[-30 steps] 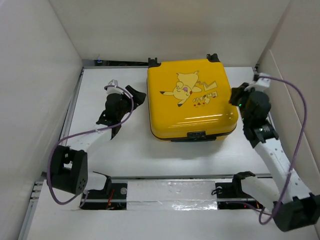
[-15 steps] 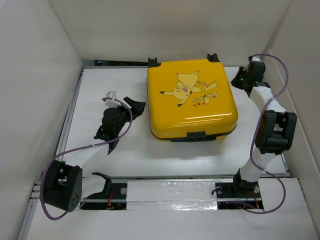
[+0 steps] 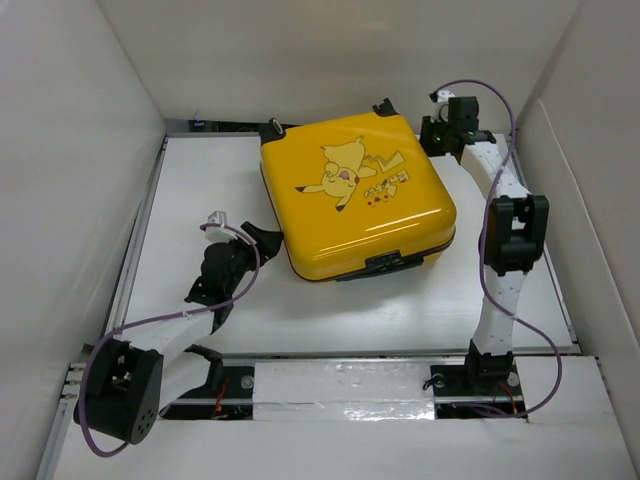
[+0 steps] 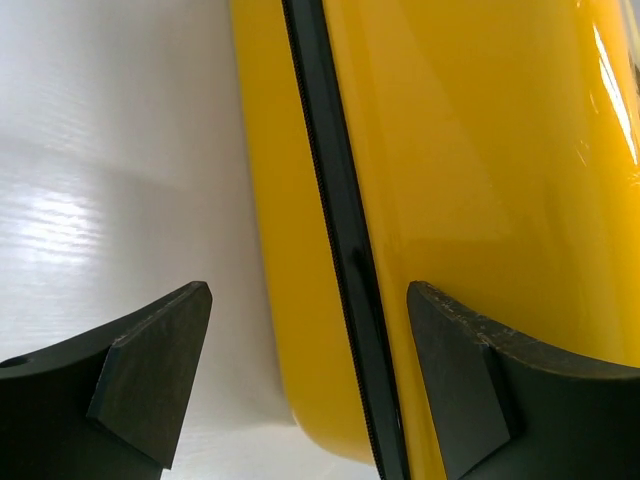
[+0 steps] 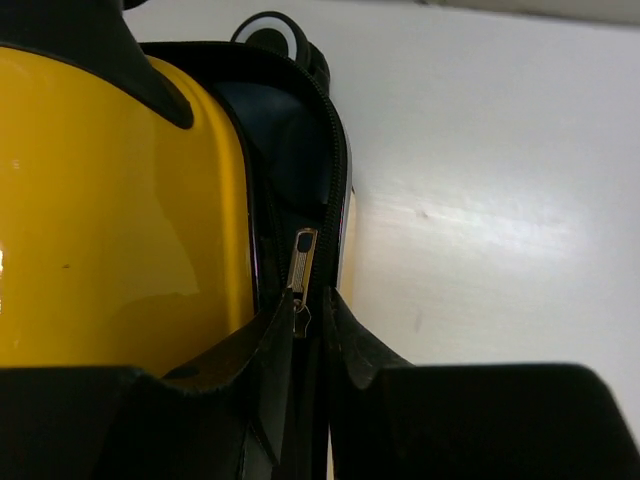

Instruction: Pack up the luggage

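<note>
Right gripper (image 5: 308,330) is pinched almost closed on the zipper pull (image 5: 303,258) at the 1 o'clock corner of the luggage (image 3: 355,205) — the yellow case lies lid-up mid-way across the table (image 3: 200,190), stretching from that gripper toward 7 o'clock. Left gripper (image 3: 262,238), jaws wide and holding nothing, faces the case's 8 o'clock corner — straddling the seam.

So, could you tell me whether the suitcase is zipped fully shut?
No: the suitcase lid is down, but its zip gapes near a wheel, lining showing.
</note>
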You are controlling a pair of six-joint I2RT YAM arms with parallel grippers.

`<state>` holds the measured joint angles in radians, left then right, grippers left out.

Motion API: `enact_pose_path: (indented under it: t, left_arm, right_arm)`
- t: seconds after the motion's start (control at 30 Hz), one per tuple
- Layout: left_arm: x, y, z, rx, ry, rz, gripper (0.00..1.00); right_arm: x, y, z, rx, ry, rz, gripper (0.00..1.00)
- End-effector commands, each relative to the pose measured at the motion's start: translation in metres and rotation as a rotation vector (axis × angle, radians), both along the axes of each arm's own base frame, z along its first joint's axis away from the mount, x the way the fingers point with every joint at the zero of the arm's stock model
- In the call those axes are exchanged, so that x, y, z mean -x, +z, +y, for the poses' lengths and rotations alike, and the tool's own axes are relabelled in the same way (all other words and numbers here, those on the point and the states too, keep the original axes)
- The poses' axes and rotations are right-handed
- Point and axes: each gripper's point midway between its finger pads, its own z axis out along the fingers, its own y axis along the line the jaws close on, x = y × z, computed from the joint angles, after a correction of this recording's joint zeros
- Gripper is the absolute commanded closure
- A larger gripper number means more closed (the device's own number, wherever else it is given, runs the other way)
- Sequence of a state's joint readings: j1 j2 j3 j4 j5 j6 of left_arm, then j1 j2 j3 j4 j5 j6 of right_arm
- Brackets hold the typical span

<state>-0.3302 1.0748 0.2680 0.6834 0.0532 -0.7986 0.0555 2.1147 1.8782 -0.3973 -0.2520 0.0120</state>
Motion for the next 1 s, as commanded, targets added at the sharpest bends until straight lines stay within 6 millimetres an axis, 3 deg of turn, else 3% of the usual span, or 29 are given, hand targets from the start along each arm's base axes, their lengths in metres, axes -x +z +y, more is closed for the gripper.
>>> enact_pose_path:
  t: [0.0,0.03,0.13,0.27,0.33,0.37,0.4,0.43,0.47,0.5,0.53,0.57,0.6,0.63,0.67,0.7,0.73,0.77,0.8,0.83,0.87,0.9,0.93,0.97]
  left_arm:
    - [0.009,0.020,-0.009,0.053,-0.049,-0.078,0.23]
    - [0.011,0.021,-0.010,0.059,-0.060,-0.085,0.23]
    - [0.020,0.025,-0.018,0.087,-0.106,-0.106,0.23]
    - [0.028,0.029,-0.037,0.112,-0.174,-0.116,0.23]
    - [0.033,0.035,-0.055,0.103,-0.216,-0.127,0.23]
    - [0.031,0.039,-0.055,0.089,-0.196,-0.137,0.22]
    - [0.029,0.048,-0.058,0.078,-0.192,-0.161,0.22]
    - [0.029,0.050,-0.057,0.069,-0.184,-0.160,0.22]
    - [0.027,0.060,-0.052,0.073,-0.156,-0.190,0.22]
    - [0.027,0.070,-0.051,0.076,-0.149,-0.212,0.21]
    - [0.023,0.075,-0.043,0.056,-0.106,-0.228,0.21]
    - [0.022,0.086,-0.033,0.050,-0.057,-0.254,0.21]
    - [0.021,0.099,-0.027,0.050,-0.029,-0.281,0.21]
    - [0.021,0.103,-0.023,0.038,-0.009,-0.288,0.20]
    - [0.021,0.114,-0.015,0.040,0.025,-0.316,0.20]
    - [0.020,0.127,-0.014,0.047,0.035,-0.338,0.20]
    - [0.018,0.132,-0.008,0.043,0.058,-0.345,0.19]
    - [0.015,0.131,-0.003,0.032,0.091,-0.333,0.19]
    - [0.008,0.135,0.008,0.037,0.142,-0.336,0.18]
    - [0.003,0.139,0.016,0.053,0.177,-0.343,0.16]
    - [-0.005,0.135,0.017,0.063,0.173,-0.330,0.15]
    - [-0.013,0.145,0.019,0.095,0.178,-0.342,0.15]
    - [-0.027,0.151,0.036,0.098,0.224,-0.345,0.15]
    - [-0.043,0.135,0.037,0.084,0.222,-0.285,0.14]
  right_arm:
    - [0.048,-0.019,0.171,-0.108,0.442,0.115,0.75]
    - [0.043,0.005,0.184,-0.136,0.485,0.070,0.75]
    - [0.034,0.034,0.202,-0.183,0.532,0.010,0.72]
    - [0.032,0.065,0.202,-0.208,0.510,-0.046,0.61]
    - [0.033,0.078,0.200,-0.202,0.501,-0.077,0.49]
    - [0.032,0.099,0.187,-0.187,0.462,-0.123,0.44]
    - [0.033,0.094,0.175,-0.175,0.428,-0.113,0.35]
    - [0.035,0.102,0.167,-0.171,0.402,-0.138,0.32]
    - [0.038,0.149,0.155,-0.177,0.377,-0.266,0.29]
    - [0.042,0.162,0.147,-0.203,0.350,-0.294,0.26]
    - [0.044,0.151,0.125,-0.213,0.304,-0.275,0.24]
    - [0.046,0.173,0.114,-0.236,0.296,-0.347,0.22]
    - [0.064,0.211,0.101,-0.271,0.277,-0.419,0.19]
    - [0.064,0.208,0.077,-0.282,0.238,-0.444,0.17]
    - [0.074,0.216,0.068,-0.317,0.221,-0.459,0.15]
    - [0.097,0.246,0.058,-0.329,0.217,-0.531,0.14]
    - [0.108,0.251,0.050,-0.339,0.204,-0.552,0.14]
    - [0.117,0.231,0.044,-0.352,0.195,-0.553,0.15]
    - [0.130,0.229,0.040,-0.384,0.179,-0.563,0.26]
    - [0.160,0.248,0.039,-0.397,0.190,-0.631,0.42]
    - [0.174,0.213,0.054,-0.424,0.210,-0.604,0.60]
    - [0.188,0.204,0.062,-0.452,0.221,-0.603,0.95]
    - [0.212,0.208,0.070,-0.461,0.247,-0.638,1.00]
    - [0.220,0.197,0.076,-0.462,0.245,-0.635,1.00]
